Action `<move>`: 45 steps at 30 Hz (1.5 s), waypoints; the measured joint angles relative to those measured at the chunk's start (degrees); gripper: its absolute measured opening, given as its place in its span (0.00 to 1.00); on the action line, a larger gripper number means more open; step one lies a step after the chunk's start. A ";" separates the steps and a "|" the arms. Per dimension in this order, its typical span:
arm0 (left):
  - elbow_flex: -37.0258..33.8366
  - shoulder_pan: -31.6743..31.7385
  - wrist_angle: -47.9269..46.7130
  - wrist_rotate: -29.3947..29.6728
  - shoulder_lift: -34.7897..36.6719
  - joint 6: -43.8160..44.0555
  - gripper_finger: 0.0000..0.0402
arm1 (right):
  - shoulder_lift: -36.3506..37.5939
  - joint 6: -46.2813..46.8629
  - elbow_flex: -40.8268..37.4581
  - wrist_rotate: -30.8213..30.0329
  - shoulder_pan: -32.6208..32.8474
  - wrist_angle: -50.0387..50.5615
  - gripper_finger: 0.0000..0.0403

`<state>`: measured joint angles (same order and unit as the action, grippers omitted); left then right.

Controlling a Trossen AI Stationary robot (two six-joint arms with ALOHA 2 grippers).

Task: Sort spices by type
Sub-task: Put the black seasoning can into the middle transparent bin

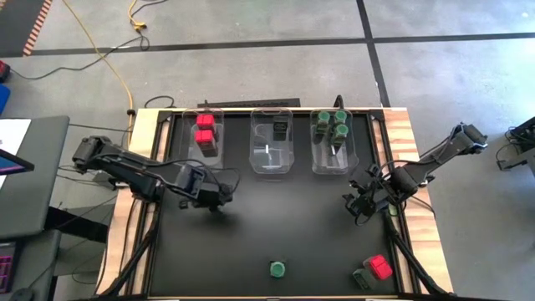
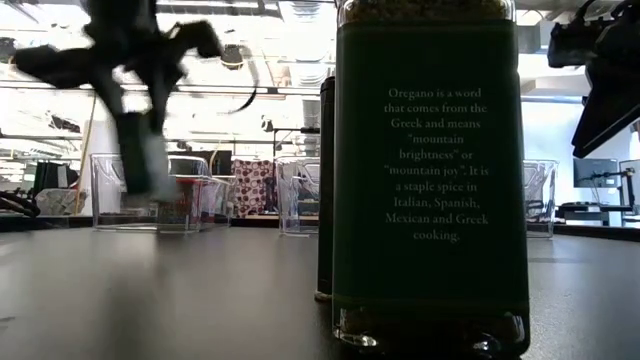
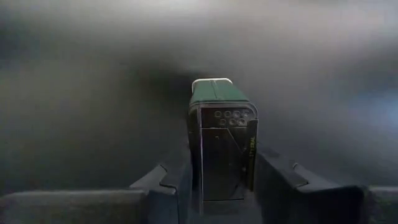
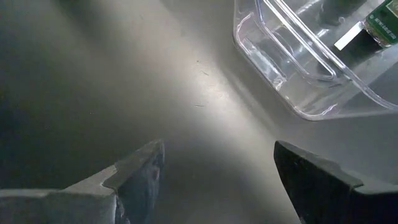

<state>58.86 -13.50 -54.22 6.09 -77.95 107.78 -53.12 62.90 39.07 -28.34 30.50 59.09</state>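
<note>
My left gripper (image 1: 216, 201) hangs over the table's left middle, shut on a dark rectangular spice tin (image 3: 224, 143) with a green label side. My right gripper (image 1: 358, 207) waits open over the right middle, with nothing between its fingers (image 4: 143, 171). A green-lidded jar (image 1: 277, 268), a red-topped block (image 1: 380, 266) and a dark tin (image 1: 362, 278) stand near the front edge. The jar fills the low view's foreground (image 2: 430, 180). Along the far edge, red-topped blocks (image 1: 205, 134), one dark tin (image 1: 280, 130) and green-lidded jars (image 1: 332, 125) sit in separate bins. My left gripper pinches the tin between its two fingers, one on each long side of the dark top (image 3: 198, 155), the top with the shaker holes (image 3: 230, 115). The fingers come steeply from above. The tin hangs below them, clear of the table.
Three clear plastic bins stand in a row at the far edge: left (image 1: 205, 155), middle (image 1: 272, 167), right (image 1: 333, 167). The right bin's corner shows in the right wrist view (image 4: 298, 93). The black mat between the arms and the front spices is bare. Wooden borders run along both sides.
</note>
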 joint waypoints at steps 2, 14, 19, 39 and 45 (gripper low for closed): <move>2.94 -0.26 1.22 2.63 0.00 -4.19 0.29 | -0.02 0.01 0.00 -0.02 -0.16 -0.49 0.82; 27.62 26.69 5.49 4.12 -2.07 -71.95 0.29 | -0.11 -1.89 0.02 -0.21 -10.05 -3.21 0.82; 36.04 42.45 4.71 -12.26 -12.37 -95.53 0.29 | -0.09 -1.91 0.02 -0.17 -17.39 -3.73 0.82; 57.75 44.03 -10.89 -9.44 -41.39 -146.03 0.29 | -0.07 4.82 0.02 0.43 -25.00 -7.43 0.82; 57.78 44.33 -7.99 -7.15 -44.74 -147.18 0.29 | -0.11 6.11 0.04 0.38 -25.00 -7.42 0.82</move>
<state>116.64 30.82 -62.21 -1.06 -122.70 -39.40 -53.23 69.02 39.11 -27.97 5.50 51.67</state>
